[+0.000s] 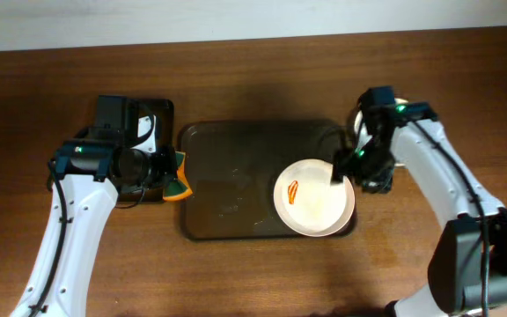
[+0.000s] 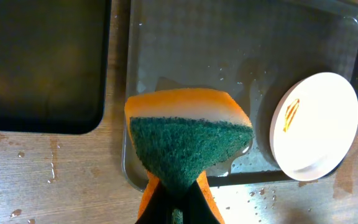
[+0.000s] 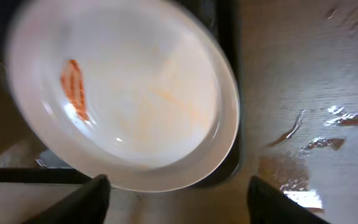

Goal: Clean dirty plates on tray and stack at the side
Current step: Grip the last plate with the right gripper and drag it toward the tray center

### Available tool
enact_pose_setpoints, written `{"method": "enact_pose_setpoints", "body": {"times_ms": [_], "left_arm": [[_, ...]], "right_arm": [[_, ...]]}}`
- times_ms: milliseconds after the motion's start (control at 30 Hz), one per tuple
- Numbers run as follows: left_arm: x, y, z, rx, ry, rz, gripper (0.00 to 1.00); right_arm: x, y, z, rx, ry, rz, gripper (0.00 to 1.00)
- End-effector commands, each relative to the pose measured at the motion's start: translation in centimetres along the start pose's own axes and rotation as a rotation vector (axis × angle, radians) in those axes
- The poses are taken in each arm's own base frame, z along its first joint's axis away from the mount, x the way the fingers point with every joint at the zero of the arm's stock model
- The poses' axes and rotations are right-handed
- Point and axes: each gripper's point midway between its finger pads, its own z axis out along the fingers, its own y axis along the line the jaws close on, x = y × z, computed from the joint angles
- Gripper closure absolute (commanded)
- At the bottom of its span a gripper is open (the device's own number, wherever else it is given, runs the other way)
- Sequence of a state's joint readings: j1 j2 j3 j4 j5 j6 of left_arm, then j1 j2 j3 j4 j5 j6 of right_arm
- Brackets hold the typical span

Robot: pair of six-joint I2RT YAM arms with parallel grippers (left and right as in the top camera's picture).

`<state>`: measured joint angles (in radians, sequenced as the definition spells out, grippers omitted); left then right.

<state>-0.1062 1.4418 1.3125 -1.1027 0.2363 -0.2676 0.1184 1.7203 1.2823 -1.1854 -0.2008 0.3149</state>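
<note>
Left hand is clamped on a green-orange sponge over the tray's left edge, just beside a black tray. Right hand has its fingers spread apart at the rim of the sauce-smeared plate. Plate sits at the tray's right end on the bench.

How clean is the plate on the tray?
Dirty: the plate on the tray bears an orange-red smear; the sponge is apart from it.

Left gripper clamped shut, right gripper spread wide
</note>
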Motion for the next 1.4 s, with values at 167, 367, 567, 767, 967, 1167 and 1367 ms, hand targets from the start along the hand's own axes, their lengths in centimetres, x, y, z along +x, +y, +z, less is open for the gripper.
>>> {"method": "enact_pose_setpoints", "body": {"times_ms": [167, 367, 567, 767, 967, 1167, 1367], "left_arm": [[0.2, -0.3, 0.1, 0.012, 0.006, 0.027, 1.0], [0.3, -0.3, 0.1, 0.01, 0.011, 0.027, 1.0], [0.3, -0.3, 0.1, 0.01, 0.012, 0.026, 1.0], [0.6, -0.2, 0.1, 0.007, 0.023, 0.023, 1.0], [0.5, -0.2, 0.1, 0.008, 0.018, 0.024, 1.0], [0.5, -0.2, 0.1, 0.008, 0.019, 0.024, 1.0], [0.5, -0.2, 0.1, 0.008, 0.019, 0.025, 1.0]], "right_arm": [[3.1, 2.3, 6.8, 0.1, -0.042, -0.003, 0.51], [3.1, 2.5, 5.1, 0.113, -0.095, 0.035, 0.52], [3.0, -0.5, 3.2, 0.234, -0.214, 0.24, 0.52], [3.7, -2.4, 5.6, 0.261, -0.168, 0.298, 0.52], [3.4, -2.3, 6.6, 0.163, -0.127, 0.27, 0.57], [3.7, -2.4, 7.5, 0.151, -0.118, 0.23, 0.58], [2.8, -0.3, 8.1, 0.041, -0.133, 0.059, 0.61]]}}
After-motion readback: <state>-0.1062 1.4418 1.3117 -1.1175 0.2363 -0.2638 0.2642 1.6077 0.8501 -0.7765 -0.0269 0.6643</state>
